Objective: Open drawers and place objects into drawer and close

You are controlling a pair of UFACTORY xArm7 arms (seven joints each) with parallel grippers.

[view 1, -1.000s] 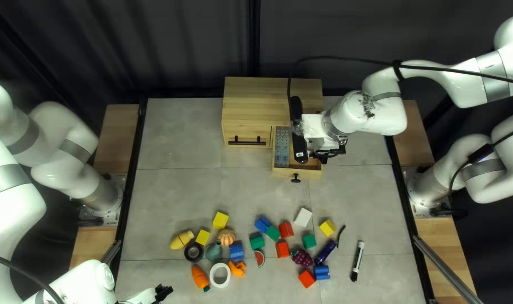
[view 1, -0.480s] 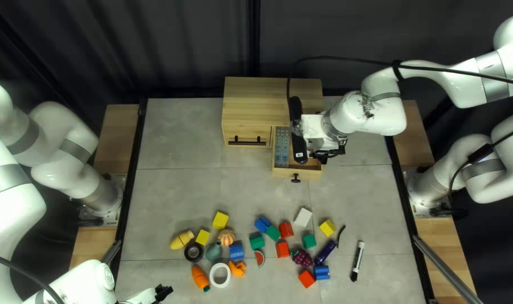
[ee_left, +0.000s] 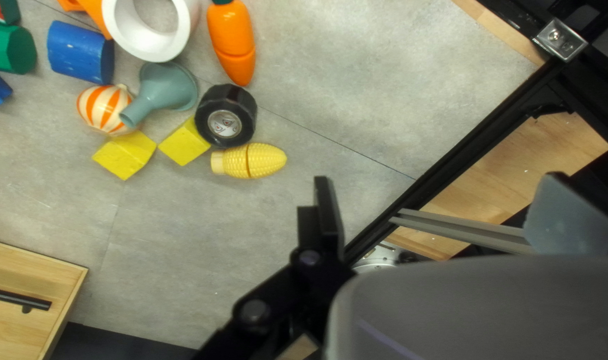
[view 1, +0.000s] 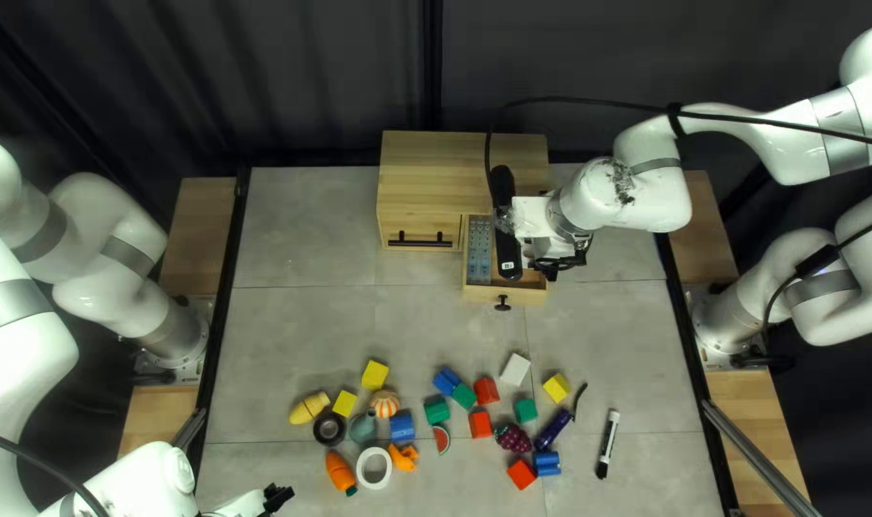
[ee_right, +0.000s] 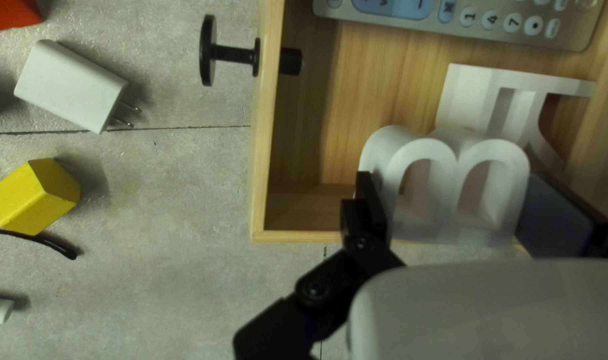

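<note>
My right gripper (view 1: pixel 560 258) is over the open drawer (view 1: pixel 504 299) of the wooden cabinet (view 1: pixel 434 172). In the right wrist view my right gripper (ee_right: pixel 451 213) is shut on a white m-shaped piece (ee_right: pixel 417 160), its fingers touching two opposite sides. Inside the drawer, beside that piece, lie another white piece (ee_right: pixel 471 100) and a grey remote control (ee_right: pixel 464 19). My left gripper (view 1: pixel 278 496) hovers at the near left of the table. Seen from its own wrist, the left gripper (ee_left: pixel 444 210) stands open, with corn (ee_left: pixel 250 161) lying outside its fingers.
Toy blocks, a carrot (view 1: pixel 340 473), a white ring (view 1: pixel 374 467), black tape (view 1: pixel 329 428), a white charger (view 1: pixel 515 370), an eggplant (view 1: pixel 551 431) and a marker (view 1: pixel 608 444) lie across the near table. The other cabinet front with a bar handle (view 1: pixel 420 241) is closed.
The right wrist has turned very slightly above the drawer. My left arm and the objects on the table have not moved.
</note>
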